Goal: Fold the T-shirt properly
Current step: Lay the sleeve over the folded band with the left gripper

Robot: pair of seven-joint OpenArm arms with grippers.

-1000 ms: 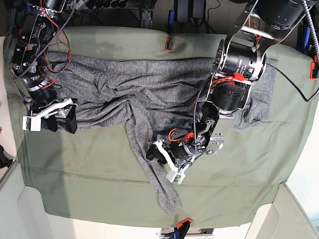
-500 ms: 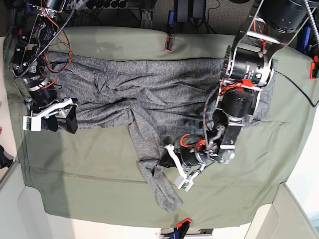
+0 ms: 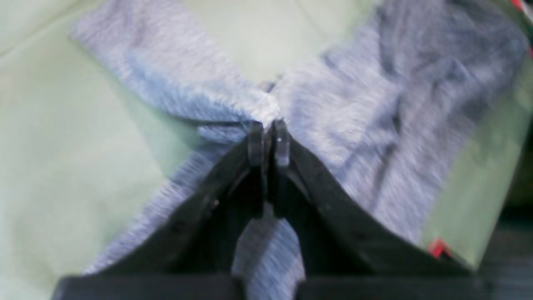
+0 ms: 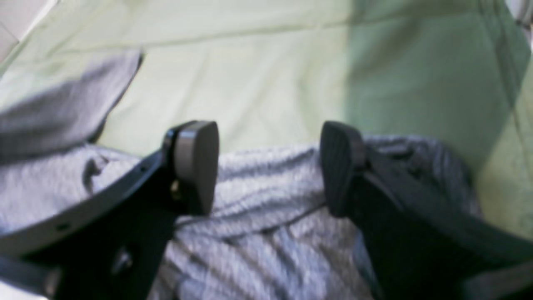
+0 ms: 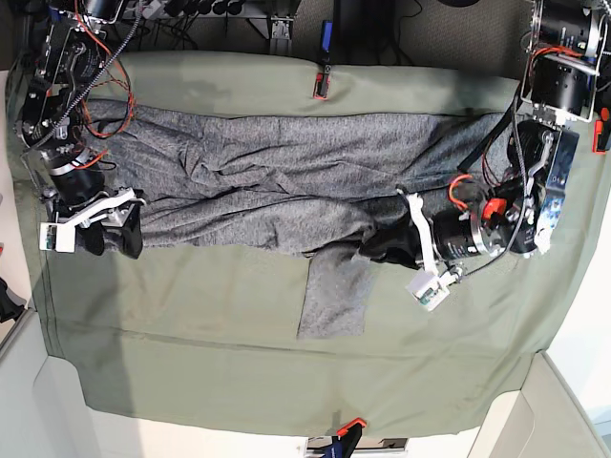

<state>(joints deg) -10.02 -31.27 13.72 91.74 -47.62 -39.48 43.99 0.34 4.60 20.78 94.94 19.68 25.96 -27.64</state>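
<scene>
The T-shirt [image 5: 286, 181] lies spread in a long wrinkled band across the far half of the table, on the olive-green cloth [image 5: 191, 324] that covers it, reaching from the left edge nearly to the right edge; one sleeve [image 5: 334, 291] hangs toward the near edge as a short, squared flap around the middle; the left gripper [image 3: 268, 139], over the right half of the table, has its fingers pressed together on a bunch of the grey knit, which fans out to both sides of the tips in the blurred left wrist view; the right gripper [image 4: 268, 166] sits at the left edge with its pads [image 4: 198, 164] spread apart, grey fabric lying beneath and between them; orange clamps [image 5: 323, 84] pin the cloth at the far and near edges
</scene>
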